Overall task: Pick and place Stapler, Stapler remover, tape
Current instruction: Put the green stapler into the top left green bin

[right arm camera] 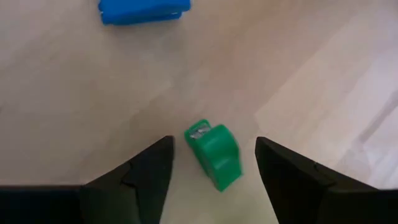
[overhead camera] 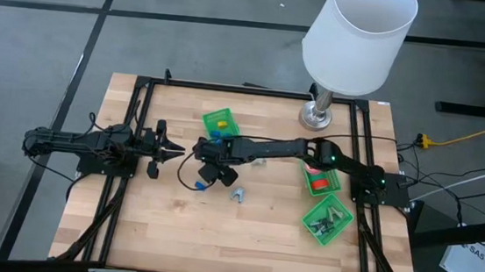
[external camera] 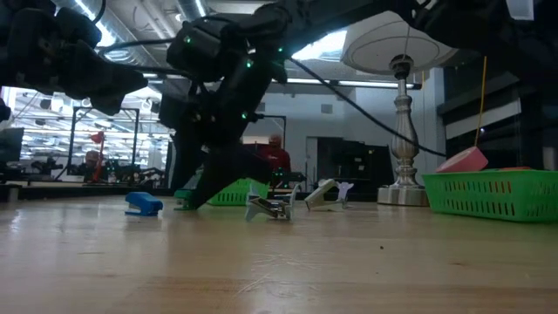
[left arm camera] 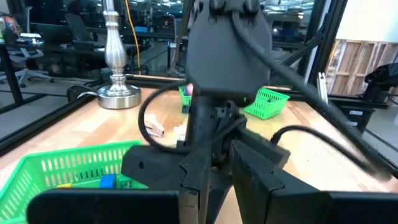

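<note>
My right gripper (right arm camera: 212, 142) is open and points down at the table near its middle (overhead camera: 208, 170). A small green stapler (right arm camera: 213, 155) lies flat on the wood between its two fingers, with a gap on each side. A blue stapler (right arm camera: 144, 10) lies a little beyond it and shows in the low view (external camera: 144, 203). A metal staple remover (overhead camera: 237, 195) sits on the table near the right gripper. Red and pink things (overhead camera: 314, 176) lie in a green basket; I cannot make out roll shapes. My left gripper (overhead camera: 171, 151) waits nearly shut at the table's left.
Three green baskets stand on the table: one at the far middle (overhead camera: 220, 122), two at the right (overhead camera: 320, 189) (overhead camera: 330, 221). A lamp with a white shade (overhead camera: 319, 116) stands at the far right. Another small clip-like thing (external camera: 323, 194) lies beyond the remover. Bare wood lies near the front.
</note>
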